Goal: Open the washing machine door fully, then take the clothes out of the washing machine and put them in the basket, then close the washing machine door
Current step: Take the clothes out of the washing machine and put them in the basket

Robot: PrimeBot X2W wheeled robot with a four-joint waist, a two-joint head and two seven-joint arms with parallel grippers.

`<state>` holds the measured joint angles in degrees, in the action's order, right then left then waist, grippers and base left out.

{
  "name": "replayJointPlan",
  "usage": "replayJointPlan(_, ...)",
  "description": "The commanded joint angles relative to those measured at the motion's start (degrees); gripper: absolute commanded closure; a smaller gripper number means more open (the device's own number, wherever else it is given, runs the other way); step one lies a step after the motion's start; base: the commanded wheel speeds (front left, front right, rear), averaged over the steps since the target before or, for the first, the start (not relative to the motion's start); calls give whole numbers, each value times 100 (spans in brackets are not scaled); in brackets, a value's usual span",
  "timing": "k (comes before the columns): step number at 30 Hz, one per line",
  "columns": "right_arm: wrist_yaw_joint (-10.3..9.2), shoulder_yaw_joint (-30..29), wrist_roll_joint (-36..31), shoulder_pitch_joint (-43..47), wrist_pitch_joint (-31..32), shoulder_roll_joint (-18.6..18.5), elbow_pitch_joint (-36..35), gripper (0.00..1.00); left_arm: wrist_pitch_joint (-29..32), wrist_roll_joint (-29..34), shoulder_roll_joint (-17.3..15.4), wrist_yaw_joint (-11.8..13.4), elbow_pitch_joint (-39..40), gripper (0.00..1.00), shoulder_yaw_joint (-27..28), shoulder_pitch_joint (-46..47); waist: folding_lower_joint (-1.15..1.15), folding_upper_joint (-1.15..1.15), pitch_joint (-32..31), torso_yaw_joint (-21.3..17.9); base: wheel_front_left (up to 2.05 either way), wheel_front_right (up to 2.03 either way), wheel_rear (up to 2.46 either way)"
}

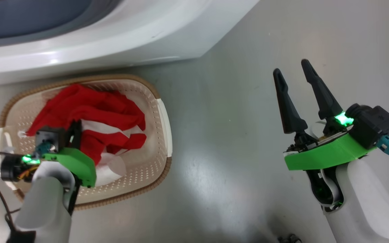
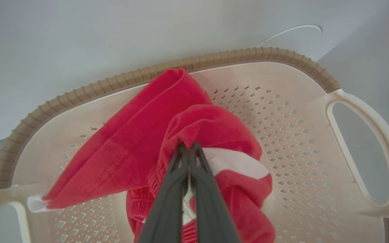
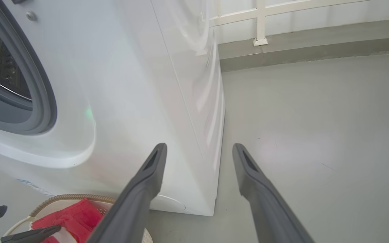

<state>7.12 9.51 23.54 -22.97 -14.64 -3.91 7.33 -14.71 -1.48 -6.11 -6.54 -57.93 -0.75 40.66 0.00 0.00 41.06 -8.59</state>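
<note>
My left claw (image 2: 188, 145) is pinched shut on a fold of the red clothes (image 2: 167, 135), right down inside the basket (image 2: 282, 55). Most of the bundle is slumped on the basket's bottom, with one red flap leaning up against the far rim. So I reckon I'm only hanging on to make sure the lot lands inside rather than draping over the edge. Letting go looks like the next thing.

My right claw (image 1: 291, 66) is wide open with nothing in it, hovering over bare floor (image 1: 231, 135) well off to the right of the basket, probably parked there to keep out of the way. The washing machine (image 1: 113, 37) sits just behind the basket, which keeps the carry short. Its gasket (image 3: 46, 104) mouth is uncovered, so closing the washing machine door comes after.
</note>
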Motion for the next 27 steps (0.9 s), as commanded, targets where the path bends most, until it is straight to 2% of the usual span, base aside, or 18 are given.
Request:
replayJointPlan(1,36,129,-60,42,-36,23,-137,0,-29,24,-221,17,-69,100,103,-13,0,0,242,-97,0,0,0)
replayJointPlan(16,36,144,-119,-78,-36,53,-122,0,-29,-175,-334,-44,-823,100,28,494,0,0,398,-144,0,0,0)
replayJointPlan(17,36,141,-124,-83,-36,53,-117,0,-29,-190,-332,-47,-829,97,26,500,0,0,381,-137,0,0,0)
replayJointPlan(18,36,138,-127,-85,-36,52,-113,0,-29,-205,-328,-49,-828,87,24,501,0,0,362,-128,0,0,0)
replayJointPlan(20,36,126,-131,-83,-36,45,-100,0,-29,-243,-308,-54,-813,60,26,486,0,0,306,-97,0,0,0)
replayJointPlan(21,36,121,-133,-75,-36,39,-87,0,-29,-263,-293,-56,-807,53,29,464,0,0,262,-78,0,0,0)
replayJointPlan(22,36,121,-133,-75,-36,39,-87,0,-29,-263,-293,-56,-807,53,29,464,0,0,262,-78,0,0,0)
replayJointPlan(23,36,120,-133,-68,-36,34,-77,0,-29,-288,-280,-59,-793,40,38,442,0,0,220,-61,0,0,0)
replayJointPlan(24,36,118,-130,-63,-36,27,-68,0,-29,-318,-271,-61,-768,21,51,418,0,0,178,-46,0,0,0)
replayJointPlan(25,36,116,-127,-59,-36,20,-58,0,-29,-342,-261,-64,-739,7,58,390,0,0,131,-31,0,0,0)
replayJointPlan(26,36,112,-125,-51,-36,13,-48,0,-29,-360,-244,-66,-703,0,59,357,0,0,77,-13,0,0,0)
replayJointPlan(27,36,106,-123,-41,-36,4,-40,0,-29,-384,-224,-69,-663,0,67,319,0,0,20,7,0,0,0)
